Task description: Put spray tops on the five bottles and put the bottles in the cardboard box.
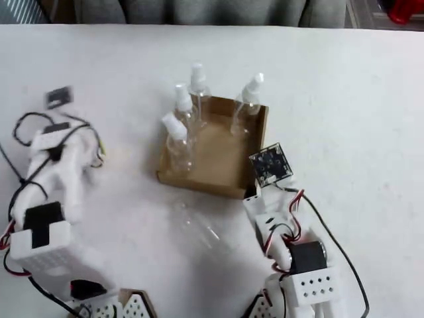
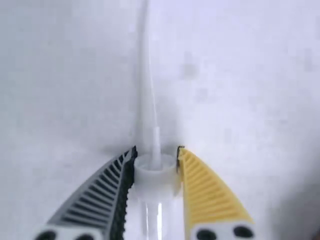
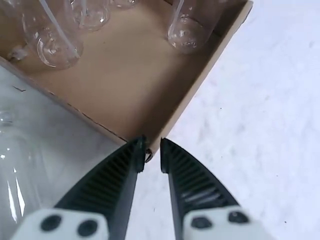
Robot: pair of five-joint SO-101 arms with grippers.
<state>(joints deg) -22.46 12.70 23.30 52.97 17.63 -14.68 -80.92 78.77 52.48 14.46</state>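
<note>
Firmly, spray top (image 2: 155,175) clamped in left pincer (image 2: 155,151), arm low, well apart from cardboard box (image 1: 199,181), right pincer (image 3: 152,144) narrow at its corner.

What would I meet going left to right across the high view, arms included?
left arm → cardboard box, with spray-topped bottles standing in it → right arm

Bright, even light leaves the white worktop (image 1: 351,93) nearly washed out. Shadows are soft: grey patches beneath the left gripper (image 2: 156,151) and beside the cardboard box (image 3: 125,85). Thin white glints streak a clear bottle (image 3: 12,175).
</note>
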